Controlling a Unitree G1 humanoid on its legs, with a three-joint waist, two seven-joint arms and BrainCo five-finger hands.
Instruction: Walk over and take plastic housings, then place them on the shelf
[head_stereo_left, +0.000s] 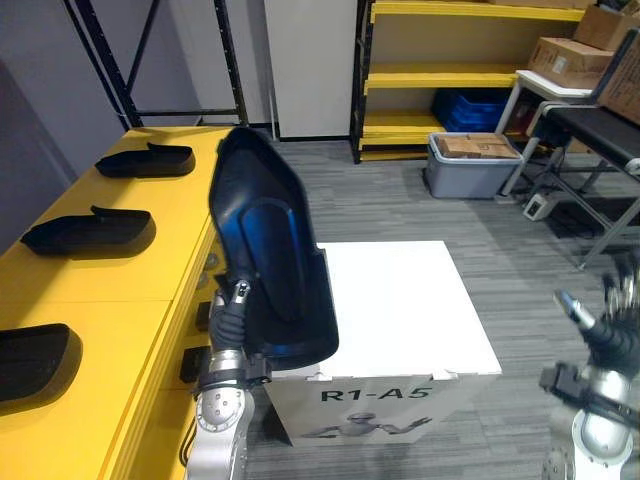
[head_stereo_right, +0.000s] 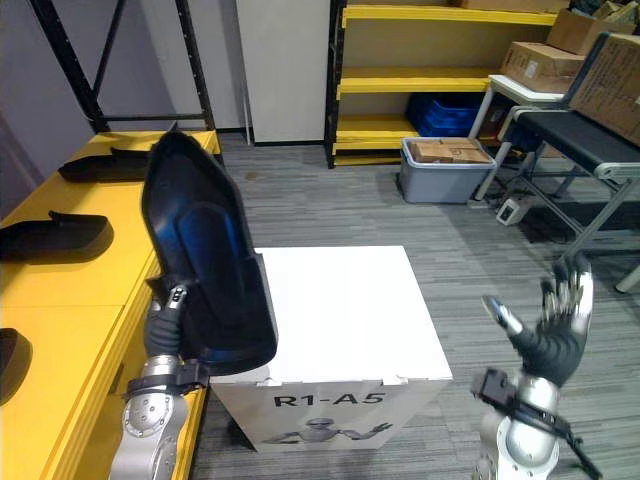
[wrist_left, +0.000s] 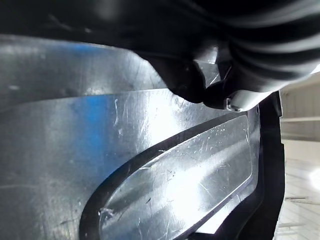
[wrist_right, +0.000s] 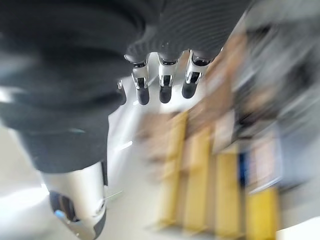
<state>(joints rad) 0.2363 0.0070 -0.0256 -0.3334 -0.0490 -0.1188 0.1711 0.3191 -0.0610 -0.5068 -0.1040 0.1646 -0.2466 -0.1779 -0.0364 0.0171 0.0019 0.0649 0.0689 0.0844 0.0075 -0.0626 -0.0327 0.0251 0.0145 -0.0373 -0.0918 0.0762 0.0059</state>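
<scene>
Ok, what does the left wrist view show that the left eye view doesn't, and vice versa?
Left wrist view: the plastic housing up close, its glossy, scratched inner face and outlined panel. Left eye view: three more housings lying on the yellow shelf, the white box, the open right hand. Both: the left hand gripping that housing.

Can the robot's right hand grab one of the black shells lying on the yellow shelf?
Probably not from here. The right hand hangs open on the robot's right, while the shells lie on the shelf at its far left. The white box and the held shell in the left hand sit between.
</scene>
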